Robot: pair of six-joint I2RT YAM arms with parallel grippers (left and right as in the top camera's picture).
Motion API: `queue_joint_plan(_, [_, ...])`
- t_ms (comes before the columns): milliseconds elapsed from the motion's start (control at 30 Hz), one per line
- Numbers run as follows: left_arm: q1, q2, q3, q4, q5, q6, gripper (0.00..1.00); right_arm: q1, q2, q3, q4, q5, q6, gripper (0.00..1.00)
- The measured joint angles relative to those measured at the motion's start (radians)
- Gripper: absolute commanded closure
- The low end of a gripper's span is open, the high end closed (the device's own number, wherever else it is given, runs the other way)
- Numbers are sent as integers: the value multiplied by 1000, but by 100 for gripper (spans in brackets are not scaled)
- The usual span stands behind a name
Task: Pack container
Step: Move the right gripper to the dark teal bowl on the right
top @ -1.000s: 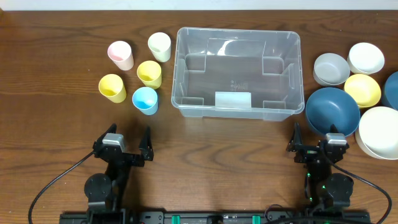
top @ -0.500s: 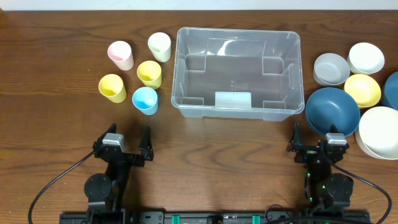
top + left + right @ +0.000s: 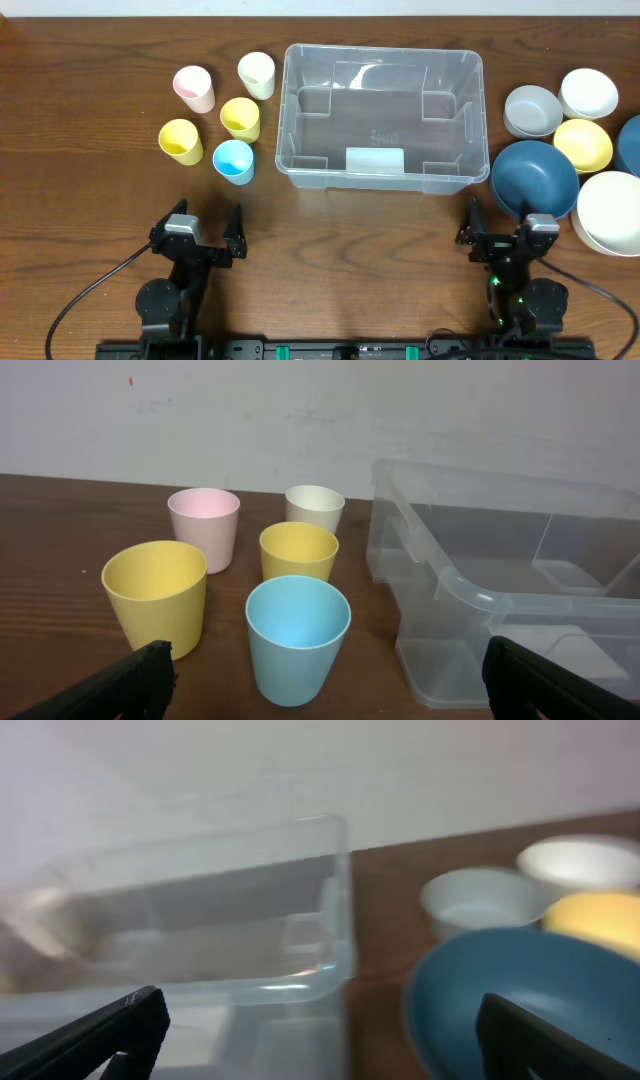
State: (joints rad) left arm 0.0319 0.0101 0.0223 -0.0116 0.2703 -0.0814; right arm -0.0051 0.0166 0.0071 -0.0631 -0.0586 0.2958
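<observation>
The container sits upper centre in the overhead view, open side up and holding nothing, so packing has not begun by the look of it. It stands between the two groups of items, probably so that each arm serves its own side. To its left are five cups: pink cup, cream cup, two yellow cups and a blue cup, all upright and apart. To its right the bowls crowd together, with the dark blue bowl nearest the bin's corner and a grey bowl above it. At the lower edge, the left gripper and right gripper are well above the table, each with jaws spread wide and holding nothing, facing their piles.
</observation>
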Motion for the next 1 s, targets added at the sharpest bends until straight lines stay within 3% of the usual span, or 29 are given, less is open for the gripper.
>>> queue_joint_plan(233, [0,0,0,0,0,0,2,0,42,0,60,-172,180,1])
queue_joint_plan(433, [0,0,0,0,0,0,2,0,50,41,37,-301,174,1])
queue_joint_plan(567, [0,0,0,0,0,0,2,0,91,227,-72,-262,139,1])
queue_joint_plan(700, [0,0,0,0,0,0,2,0,220,554,-309,-141,119,1])
queue_joint_plan(833, [0,0,0,0,0,0,2,0,455,941,-695,-30,120,1])
queue_joint_plan(1000, [0,0,1,-2,0,0,2,0,714,1295,-1070,-80,39,1])
